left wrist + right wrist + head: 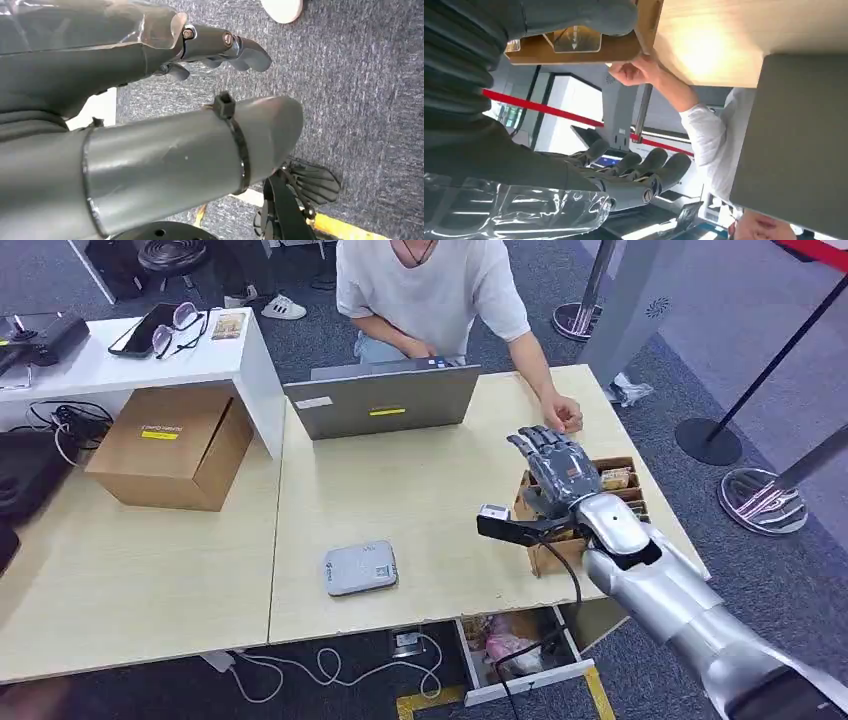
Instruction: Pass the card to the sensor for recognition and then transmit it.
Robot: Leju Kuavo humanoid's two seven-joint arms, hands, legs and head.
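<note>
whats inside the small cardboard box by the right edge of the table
The cardboard box has dividers, with what look like cards or packets in its far slots. The right hand hovers over it and covers the near compartments, so their contents cannot be seen.

Head view looks down on the table [420,490]; wrist views sit close behind hands.

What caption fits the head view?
Right hand open above the card box; sensor lies mid-table.

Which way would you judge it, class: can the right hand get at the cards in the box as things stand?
Probably yes: the right hand hovers open over the box; nothing covers the cards.
</note>
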